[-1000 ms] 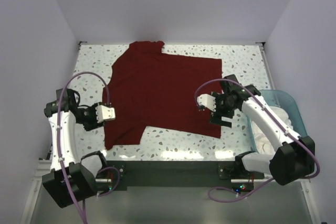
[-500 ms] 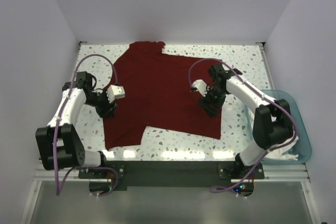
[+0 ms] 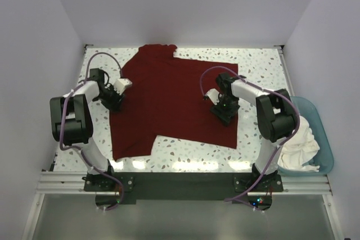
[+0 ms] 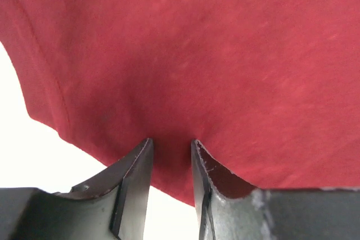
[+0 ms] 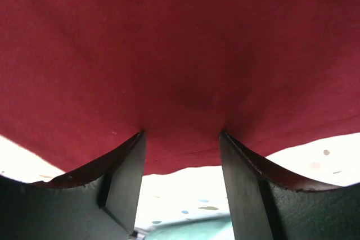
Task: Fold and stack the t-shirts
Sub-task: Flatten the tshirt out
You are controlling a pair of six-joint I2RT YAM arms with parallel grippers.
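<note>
From above, the maroon t-shirt (image 3: 169,99) lay spread flat on the speckled table (image 3: 253,66), collar toward the left. The left gripper (image 3: 115,103) was down at the shirt's left edge, so the whole shirt stretched off to its right. The right gripper (image 3: 224,114) sat on the cloth near the opposite edge, with most of the shirt to its left. Well off to that gripper's right, a white t-shirt (image 3: 298,139) was heaped in a light blue tub (image 3: 325,150) (crumpled, not folded).

Through the left wrist camera, the two dark fingers (image 4: 132,184) stood close together with a dark pinch of red cloth filling the narrow gap, so that gripper looked to be closing on the maroon t-shirt's collar edge. Bare table showed pale to the left of them.

Through the right wrist camera, the fingers (image 5: 124,178) stood wide apart, tips pressed on the red cloth. The hem ran across between them and speckled table showed in the gap below it. That gripper looked to be closing on the hem.
</note>
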